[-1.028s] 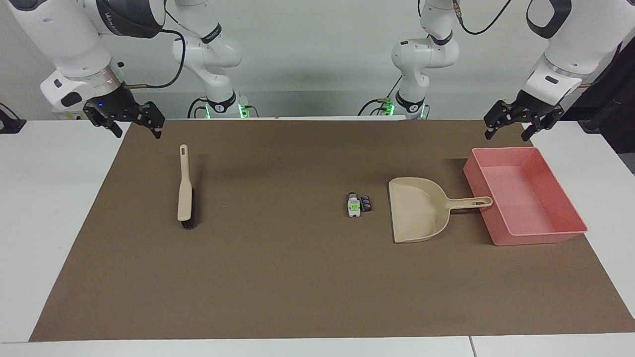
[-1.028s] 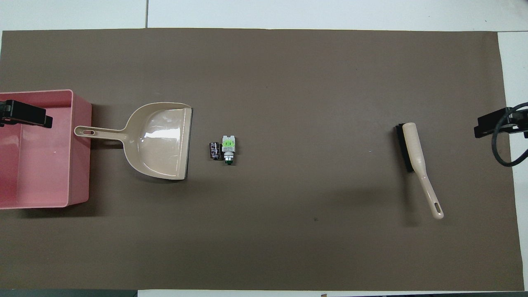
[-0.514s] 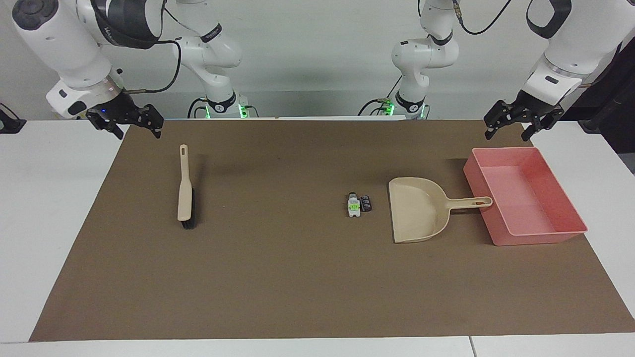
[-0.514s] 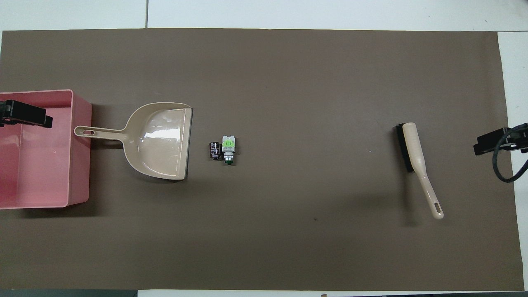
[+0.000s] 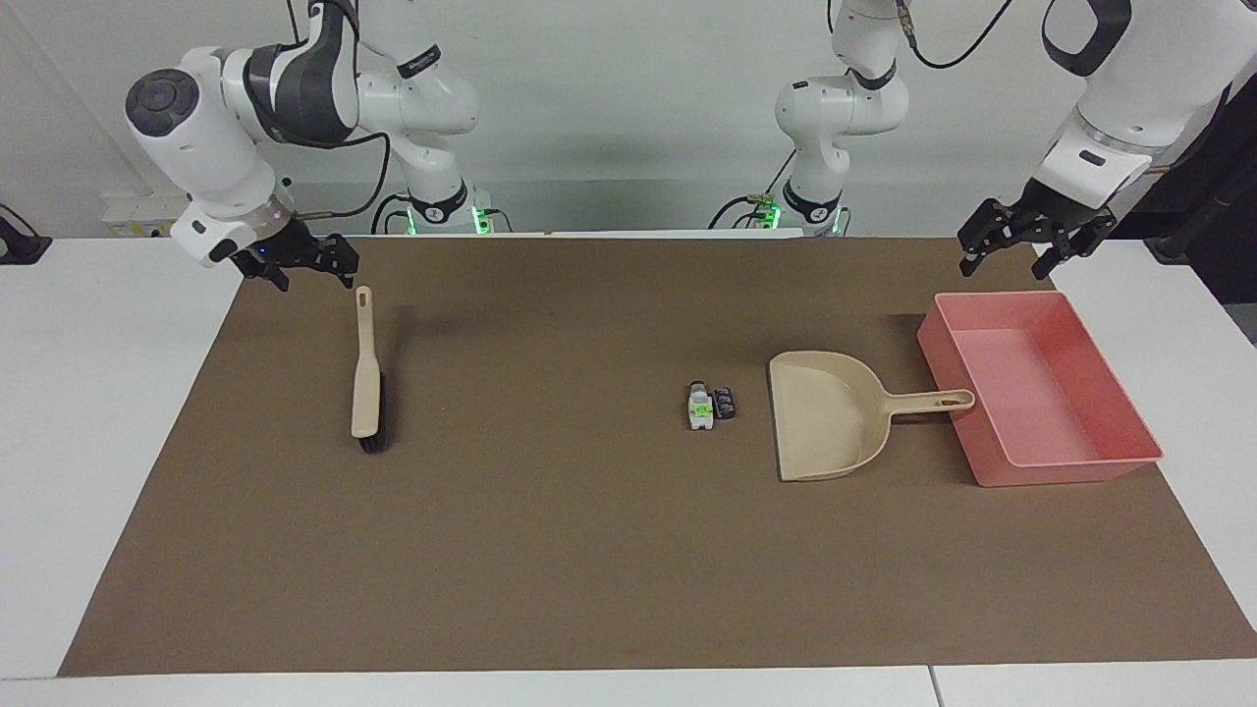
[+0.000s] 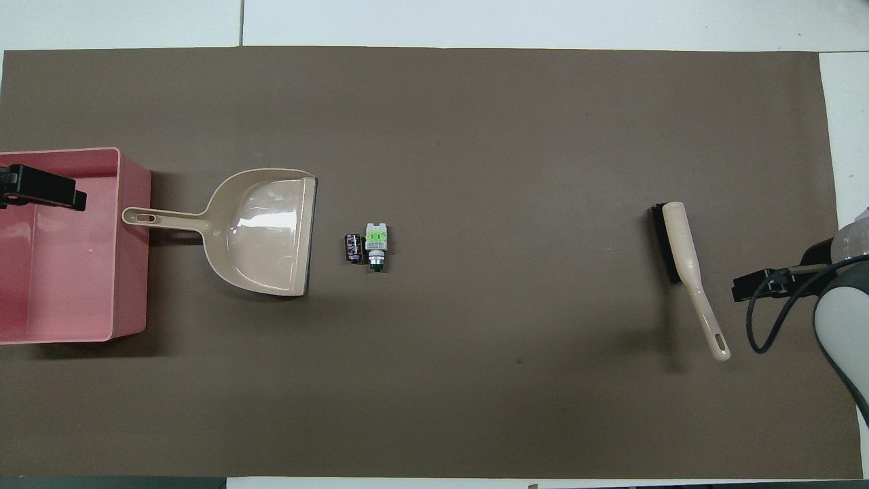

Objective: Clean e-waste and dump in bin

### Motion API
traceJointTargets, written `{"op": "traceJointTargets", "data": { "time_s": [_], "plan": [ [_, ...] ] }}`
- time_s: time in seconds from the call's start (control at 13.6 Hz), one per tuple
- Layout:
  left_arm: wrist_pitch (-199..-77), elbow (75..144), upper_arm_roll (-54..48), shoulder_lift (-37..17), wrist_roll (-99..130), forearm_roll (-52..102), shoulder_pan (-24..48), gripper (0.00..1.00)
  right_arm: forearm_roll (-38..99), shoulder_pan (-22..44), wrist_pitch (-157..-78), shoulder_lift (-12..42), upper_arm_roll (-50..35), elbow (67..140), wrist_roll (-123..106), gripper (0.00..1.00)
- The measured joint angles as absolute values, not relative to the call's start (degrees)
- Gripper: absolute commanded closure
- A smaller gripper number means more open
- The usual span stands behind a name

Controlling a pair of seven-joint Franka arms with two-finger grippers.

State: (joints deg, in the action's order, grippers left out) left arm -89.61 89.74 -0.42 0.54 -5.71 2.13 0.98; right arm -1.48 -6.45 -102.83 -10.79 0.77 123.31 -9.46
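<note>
The e-waste, a white block (image 5: pixel 699 408) with a green mark and a black chip (image 5: pixel 726 402) touching it, lies right of centre in the facing view, on the brown mat (image 5: pixel 589 550) that covers the counter. Just to its right the dustpan (image 5: pixel 825 417) opens toward it, the handle reaching the pink bin (image 5: pixel 1041 393) at right. The brush (image 5: pixel 366 378) lies at left centre, bristles down.

The right hand (image 5: pixel 300 267), released and empty, hangs at upper left beside the brush handle's tip. The left hand (image 5: pixel 1021 241), also released and empty, waits above the bin's upper corner.

The step seems to be taking up the brush. Best grip the slim handle squarely across its width, low enough not to tip it, then lift it straight.

No writing on the bits can be read.
</note>
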Motion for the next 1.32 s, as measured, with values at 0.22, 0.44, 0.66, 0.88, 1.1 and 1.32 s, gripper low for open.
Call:
{"op": "traceJointTargets", "data": {
  "time_s": [0.22, 0.44, 0.66, 0.88, 1.1, 1.32],
  "plan": [
    [-89.61, 89.74, -0.42, 0.54, -5.71, 2.13, 0.98, 0.0, -1.47, -6.3, -108.72, -9.87, 0.57, 128.31, -10.0, 0.01],
    [-89.61, 89.74, -0.42, 0.54, -5.71, 2.13, 0.98, 0.0, -1.39, -5.92, -110.71, -9.35, 0.46, 132.09, -10.55, 0.02],
    [-89.61, 89.74, -0.47, 0.54, -5.71, 2.13, 1.04, 0.0, -1.36, -5.61, -115.71, -9.26, 0.45, 135.54, -12.14, 0.03],
    [-89.31, 89.79, -0.57, 0.54, -5.71, 2.13, 1.08, 0.0, -1.35, -5.38, -120.86, -8.87, 0.42, 139.78, -13.92, 0.05],
    [-89.36, 89.85, -0.7, 0.54, -5.72, 2.13, 1.16, 0.0, -1.35, -5.39, -121.66, -8.82, 0.43, 141.38, -14.07, 0.09],
    [-90.5, 89.85, -0.62, 0.54, -8.21, 2.13, 1.06, 0.0, -1.34, -5.61, -121.66, -8.82, 0.48, 141.52, -15.71, 0.14]
  ]
}}
